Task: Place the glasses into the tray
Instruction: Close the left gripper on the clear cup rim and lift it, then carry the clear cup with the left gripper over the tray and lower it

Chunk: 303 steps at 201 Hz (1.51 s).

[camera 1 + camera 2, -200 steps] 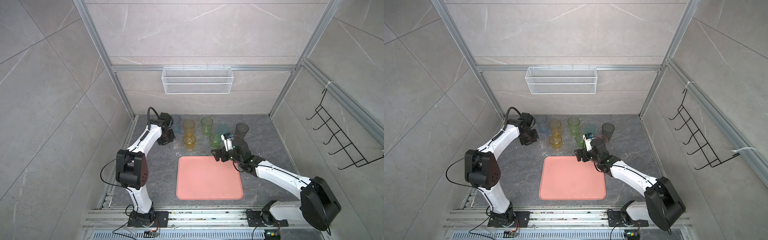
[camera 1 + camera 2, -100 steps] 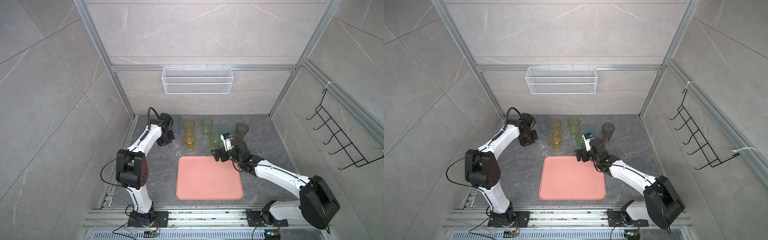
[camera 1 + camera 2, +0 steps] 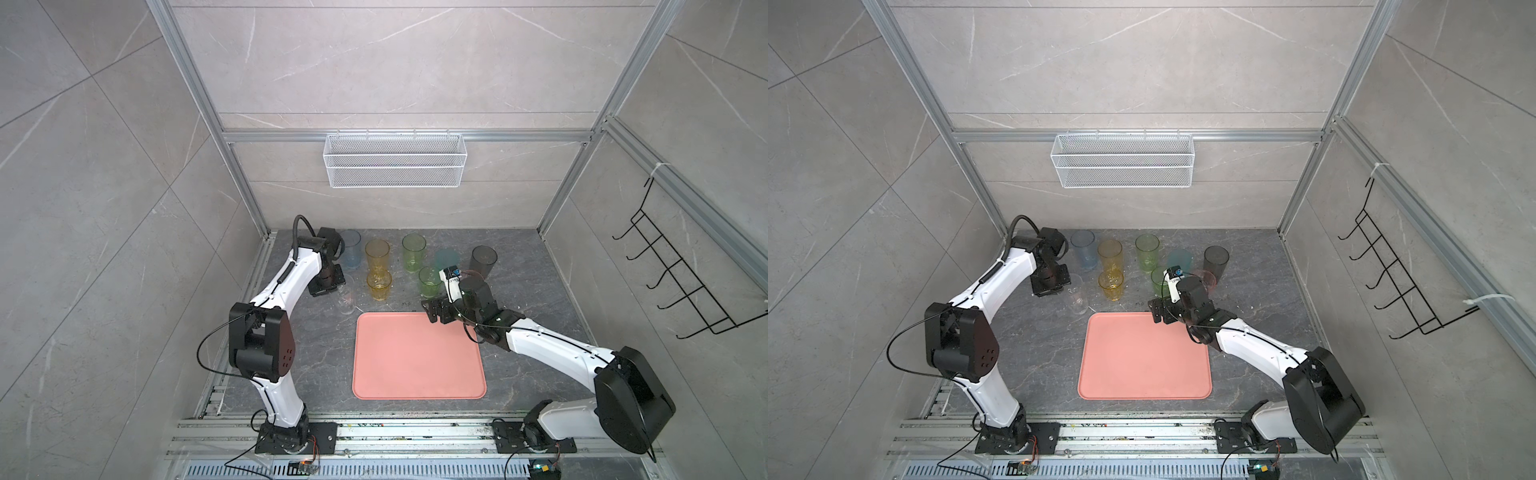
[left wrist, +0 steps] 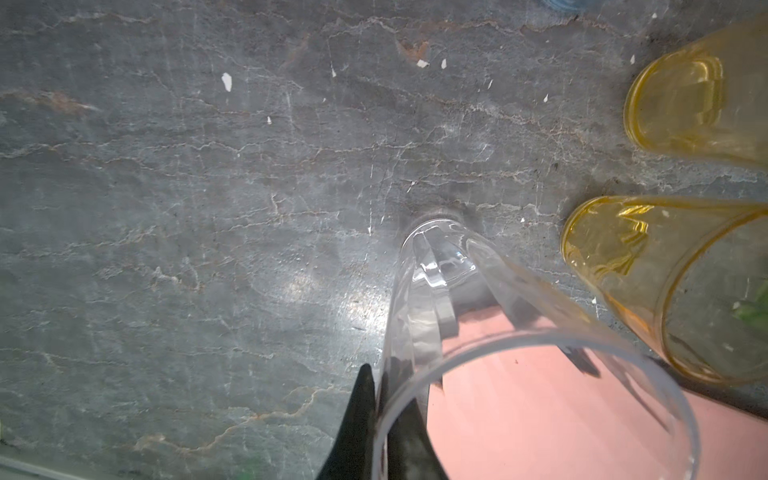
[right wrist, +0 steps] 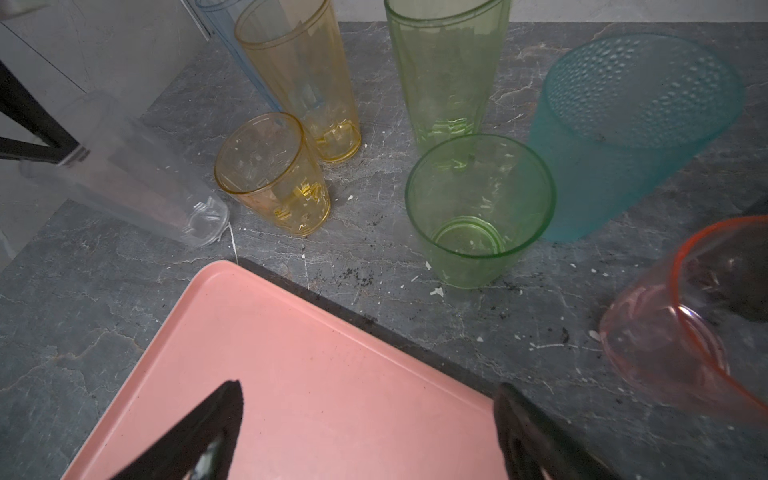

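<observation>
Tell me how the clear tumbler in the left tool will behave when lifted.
The clear tumbler looks empty and thin-walled, so probably light. The left tool pinches only one side of its rim, so it may swing or slip. Tall, narrow-based, it could tip when set down.

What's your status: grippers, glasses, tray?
Left gripper shut on clear glass rim, glass tilted beside tray. Right gripper open, over tray's far corner. Tray holds no glasses. Short amber glass close beside the clear one.
</observation>
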Available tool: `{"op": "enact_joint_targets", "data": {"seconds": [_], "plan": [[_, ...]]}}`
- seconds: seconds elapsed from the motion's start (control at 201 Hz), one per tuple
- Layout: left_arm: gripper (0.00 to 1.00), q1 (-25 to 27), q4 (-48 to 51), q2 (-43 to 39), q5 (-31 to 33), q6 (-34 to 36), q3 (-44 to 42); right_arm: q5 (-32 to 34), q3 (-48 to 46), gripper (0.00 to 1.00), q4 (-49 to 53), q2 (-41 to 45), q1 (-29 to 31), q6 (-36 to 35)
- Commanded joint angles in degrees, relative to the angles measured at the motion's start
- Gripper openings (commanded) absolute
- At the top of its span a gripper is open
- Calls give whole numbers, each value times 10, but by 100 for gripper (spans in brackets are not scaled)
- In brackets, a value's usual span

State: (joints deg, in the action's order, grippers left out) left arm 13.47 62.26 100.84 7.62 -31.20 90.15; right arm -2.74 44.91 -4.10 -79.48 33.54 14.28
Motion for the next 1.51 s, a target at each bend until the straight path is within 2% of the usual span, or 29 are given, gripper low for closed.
{"op": "enact_joint_targets", "data": {"seconds": [0.0, 0.08, 0.169, 0.488, 0.792, 1.504], "plan": [[0, 1, 49, -66, 4, 31, 12, 8, 16, 95, 6, -7, 5, -7], [0, 2, 69, -76, -39, 61, 15, 7, 16, 95, 6, -7, 5, -7], [0, 10, 92, -86, -47, 63, 18, 7, 17, 95, 6, -8, 6, -7], [0, 90, 110, -112, -15, 56, 13, 9, 19, 95, 8, -11, 10, -7], [0, 141, 98, -75, 0, 28, 9, 13, 21, 95, 10, -13, 13, -9], [0, 161, 58, -10, 5, -4, 13, 21, 27, 95, 19, -18, 17, -13]]}}
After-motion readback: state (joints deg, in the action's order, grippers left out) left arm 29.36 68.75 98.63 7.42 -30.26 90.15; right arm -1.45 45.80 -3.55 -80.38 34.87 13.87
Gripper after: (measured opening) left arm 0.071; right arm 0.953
